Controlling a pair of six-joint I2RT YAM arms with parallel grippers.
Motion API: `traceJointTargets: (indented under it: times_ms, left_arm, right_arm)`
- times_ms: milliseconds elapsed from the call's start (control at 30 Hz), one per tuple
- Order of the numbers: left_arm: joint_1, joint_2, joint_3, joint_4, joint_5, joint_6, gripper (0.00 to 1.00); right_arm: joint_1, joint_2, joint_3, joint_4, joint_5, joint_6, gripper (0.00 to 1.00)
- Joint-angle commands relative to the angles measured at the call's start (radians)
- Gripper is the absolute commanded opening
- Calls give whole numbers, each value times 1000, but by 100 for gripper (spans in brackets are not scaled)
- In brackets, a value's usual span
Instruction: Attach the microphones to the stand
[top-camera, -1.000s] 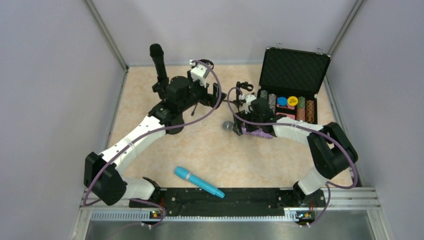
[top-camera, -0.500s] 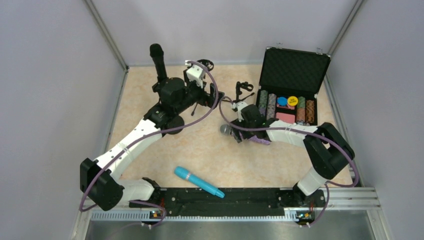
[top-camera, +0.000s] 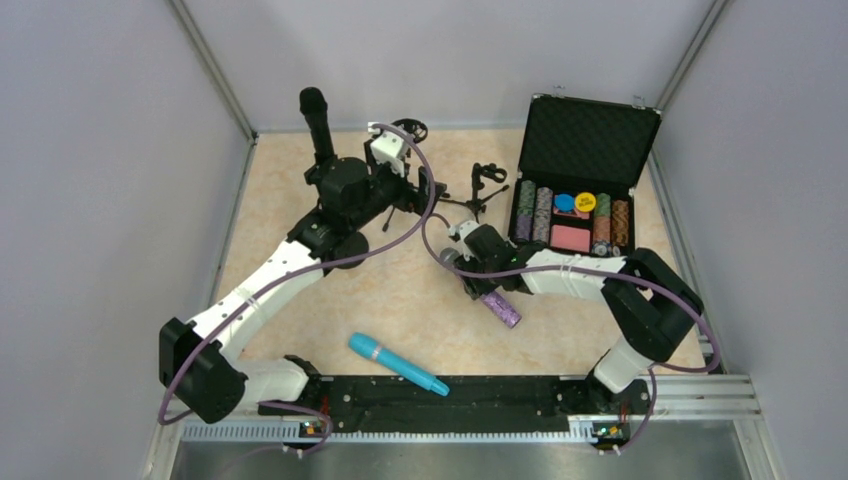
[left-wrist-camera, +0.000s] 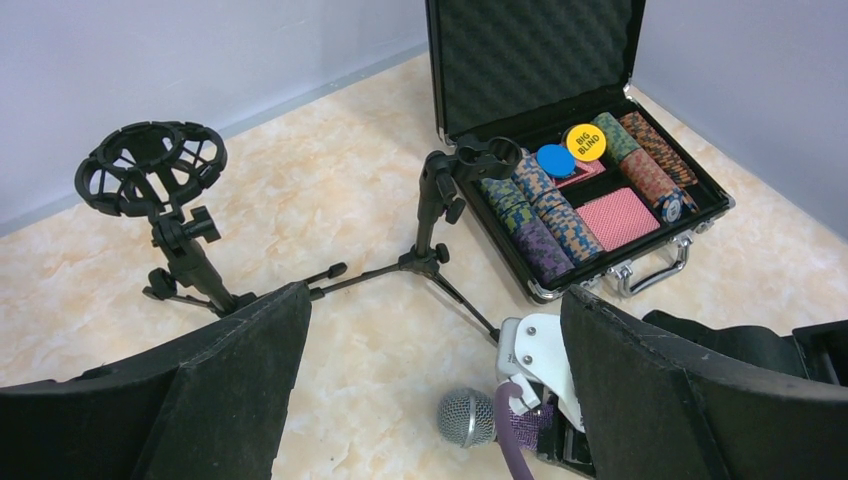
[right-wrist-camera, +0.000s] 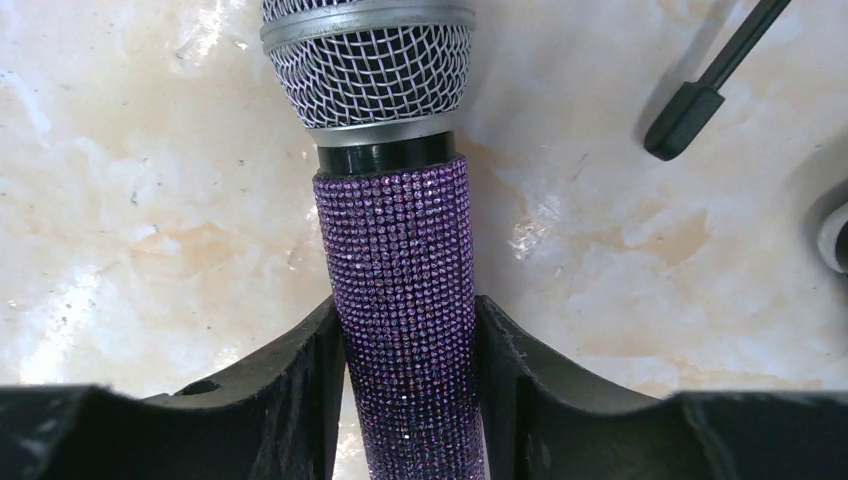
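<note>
Right gripper: pinching purple glitter microphone, studded barrel, silver mesh grille, centre of the marbled table.
Left gripper: spread wide, high above the table.
Cyan microphone: smooth, near edge.

Bright, even overhead light; shadows on the desk are faint and soft. Close up, its marbled surface shows pale glare, and the purple microphone is in sharp focus.

The left gripper, jaws apart, frames a shock-mount stand at ten o'clock, a poker-chip case at two, a purple microphone at six.
</note>
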Motion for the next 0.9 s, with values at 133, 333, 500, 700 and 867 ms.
traceJointTargets:
  times_ms: [133, 333, 500, 700, 867]
  left_arm:
    - [-2, -53, -17, 67, -36, 25, 99]
    - [-3, -59, -34, 74, -48, 34, 99]
    - [-2, -68, -38, 75, -57, 42, 99]
    - [-2, -83, -52, 81, -66, 55, 99]
    - [-2, -93, -55, 77, -56, 75, 99]
  right_arm:
    - [75, -64, -71, -59, -38, 92, 40]
    - [75, -115, -92, -47, 4, 101, 52]
    - [75, -181, -87, -41, 34, 109, 76]
    - [74, -335, -107, 19, 73, 125, 99]
    - [47, -472, -148, 79, 74, 146, 99]
